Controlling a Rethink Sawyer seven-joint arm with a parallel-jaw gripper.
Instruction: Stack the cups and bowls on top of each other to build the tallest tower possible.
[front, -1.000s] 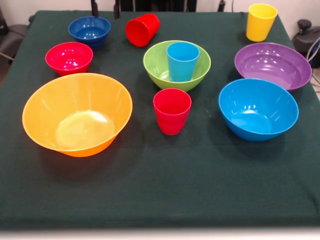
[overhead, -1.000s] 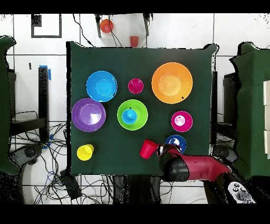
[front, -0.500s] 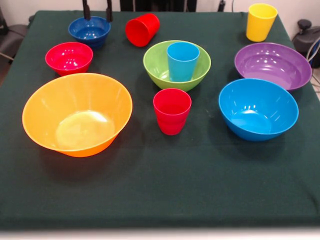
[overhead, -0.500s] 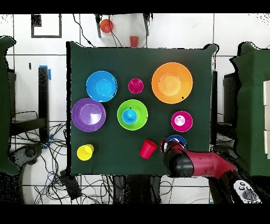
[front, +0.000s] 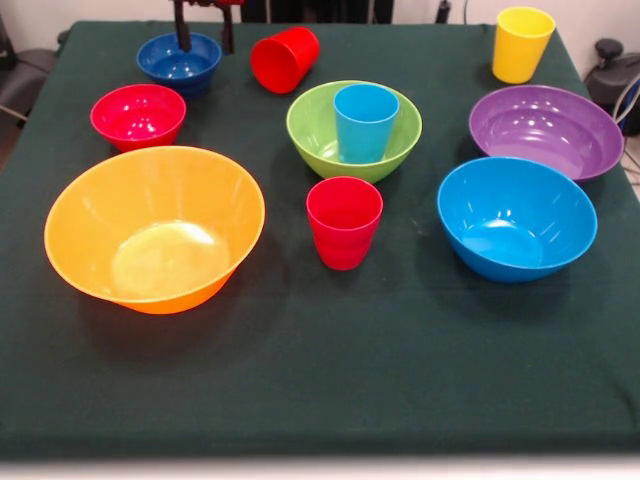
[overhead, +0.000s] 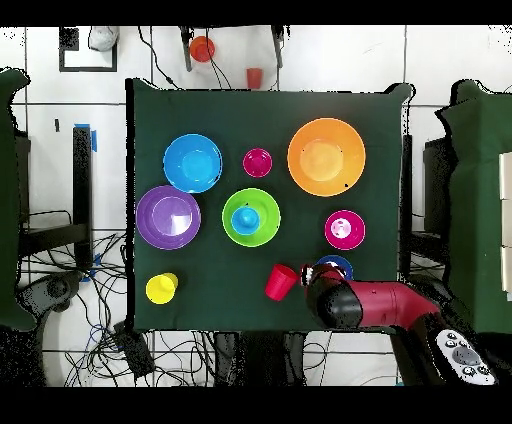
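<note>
My gripper hangs open at the far left, one finger above the small dark blue bowl and the other just outside its rim. A red cup lies on its side beside it. A light blue cup stands in the green bowl. Another red cup stands upright in the middle. The small red bowl, the huge orange bowl, the blue bowl, the purple bowl and the yellow cup stand apart. In the overhead view my arm covers part of the dark blue bowl.
A dark green cloth covers the table. In the overhead view, cables and chairs surround the table, and small red things lie on the floor beyond its far edge.
My gripper has barely moved and still hangs over the dark blue bowl's rim. The cups and bowls have not moved.
</note>
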